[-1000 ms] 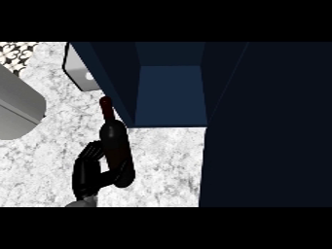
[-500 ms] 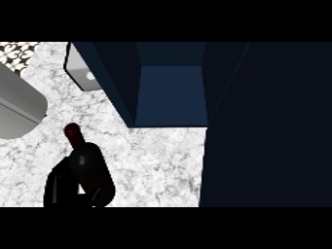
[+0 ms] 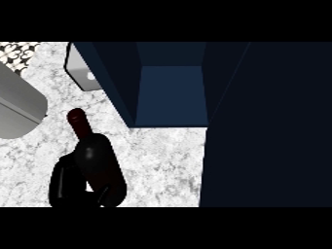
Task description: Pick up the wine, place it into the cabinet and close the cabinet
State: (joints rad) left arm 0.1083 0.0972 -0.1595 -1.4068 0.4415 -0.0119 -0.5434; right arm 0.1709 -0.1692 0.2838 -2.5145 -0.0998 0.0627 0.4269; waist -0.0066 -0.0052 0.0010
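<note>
Since the frame one second back, the wine (image 3: pixel 93 155) has swung lower and leftward: its neck then pointed near twelve o'clock just beside the cabinet, and it now leans toward eleven o'clock, farther from the cabinet's front edge. Over the last half second it has moved back up and slightly rightward.

A black hand (image 3: pixel 67 187) at the view's lower left wraps the bottle's lower body, its fingers (image 3: pixel 112 193) curled round the dark glass, so they are holding the wine. Which arm this hand belongs to cannot be told from this view. The bottle's dark red cap is its highest point in the view, at eleven o'clock from the hand.

At one o'clock from the bottle stands the cabinet (image 3: pixel 170 92), open, its blue inside showing. Its dark door (image 3: pixel 276 126) fills the view's right side. A grey rounded appliance (image 3: pixel 7 104) sits at ten o'clock on the marbled tabletop (image 3: pixel 161 160).
</note>
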